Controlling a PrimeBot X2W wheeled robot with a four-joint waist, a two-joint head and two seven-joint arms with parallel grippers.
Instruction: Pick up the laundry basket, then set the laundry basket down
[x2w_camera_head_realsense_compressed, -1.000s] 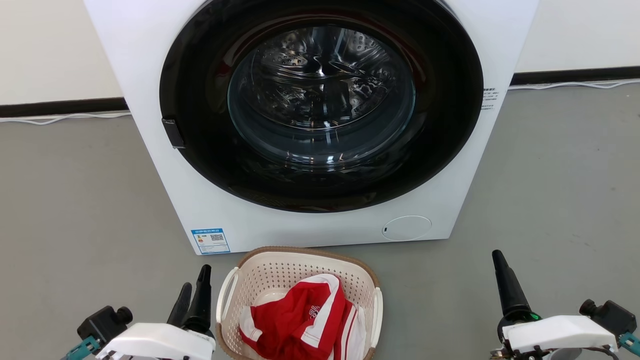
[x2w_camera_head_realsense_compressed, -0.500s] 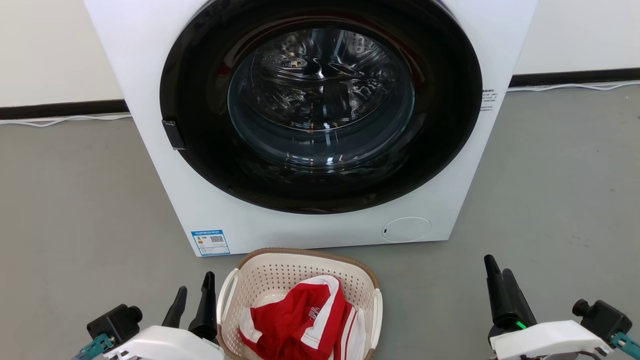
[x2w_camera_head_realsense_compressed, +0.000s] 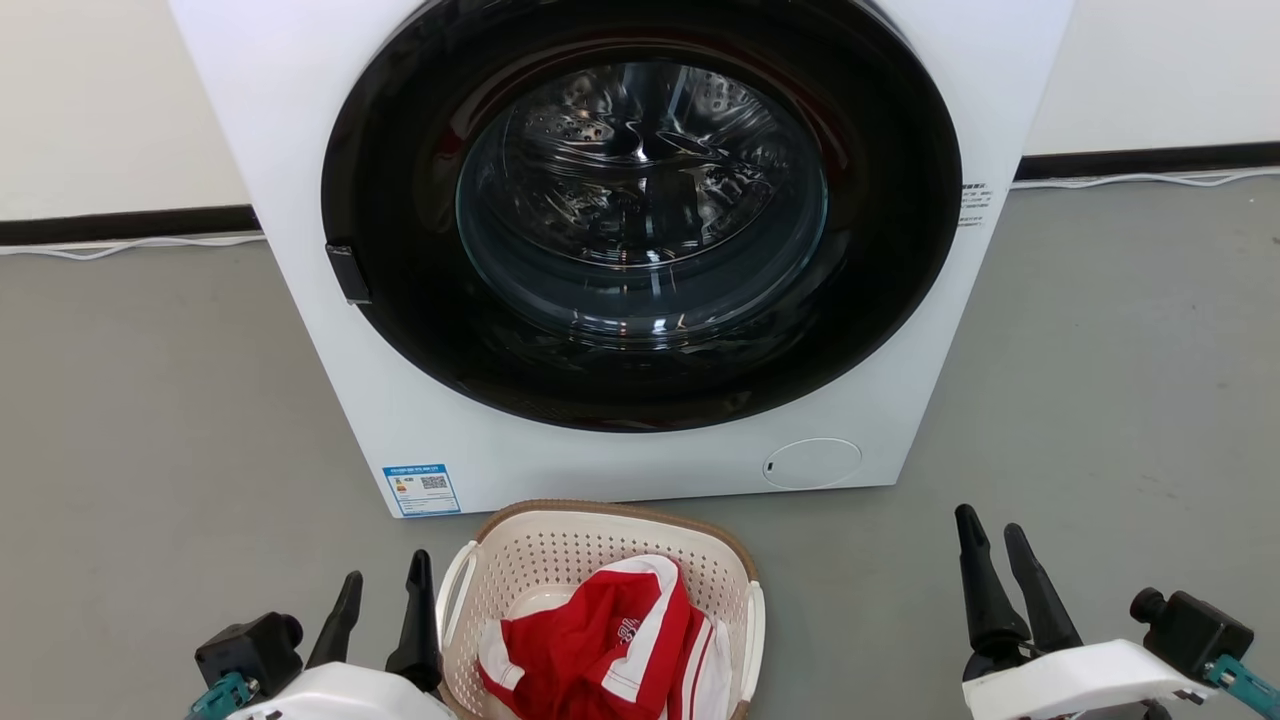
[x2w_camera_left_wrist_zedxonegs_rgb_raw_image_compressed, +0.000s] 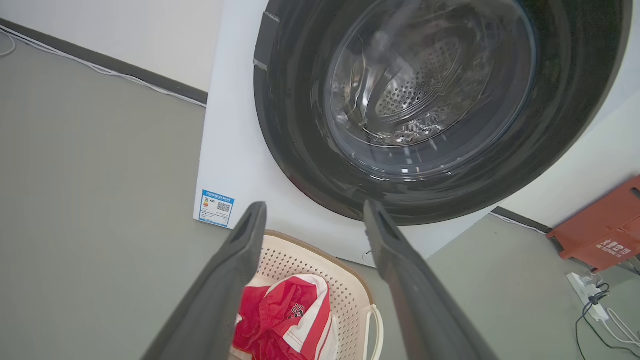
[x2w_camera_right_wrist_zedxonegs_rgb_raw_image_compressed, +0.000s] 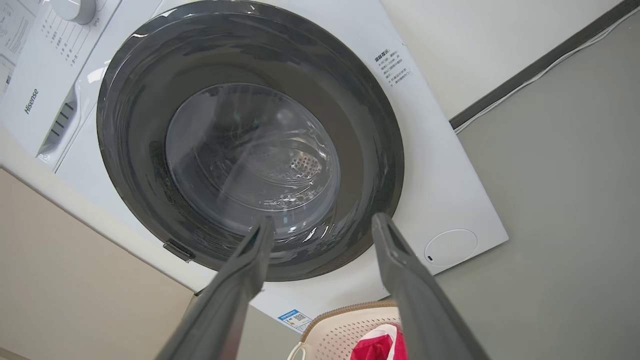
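Note:
The laundry basket (x2w_camera_head_realsense_compressed: 560, 545), cream with perforated walls, a brown rim and white side handles, stands on the floor just in front of the washing machine. A red and white garment (x2w_camera_head_realsense_compressed: 600, 640) lies inside it. My left gripper (x2w_camera_head_realsense_compressed: 385, 580) is open, right beside the basket's left handle, apart from it. Well off to the basket's right, my right gripper (x2w_camera_head_realsense_compressed: 993, 535) is open and empty. The left wrist view has the basket (x2w_camera_left_wrist_zedxonegs_rgb_raw_image_compressed: 345, 295) below its open gripper (x2w_camera_left_wrist_zedxonegs_rgb_raw_image_compressed: 315, 212). The basket's rim (x2w_camera_right_wrist_zedxonegs_rgb_raw_image_compressed: 340, 312) shows at the bottom edge of the right wrist view.
The white washing machine (x2w_camera_head_realsense_compressed: 620, 470) with its closed dark round door (x2w_camera_head_realsense_compressed: 640, 210) stands close behind the basket. Grey floor lies on both sides. A white cable (x2w_camera_head_realsense_compressed: 130, 242) runs along the wall. An orange-red object (x2w_camera_left_wrist_zedxonegs_rgb_raw_image_compressed: 600, 227) and a power strip (x2w_camera_left_wrist_zedxonegs_rgb_raw_image_compressed: 587, 295) lie to the machine's right.
Both grippers' fingers have turned, so their two fingers now show spread apart. The grippers have otherwise barely moved. The head view has tilted slightly.

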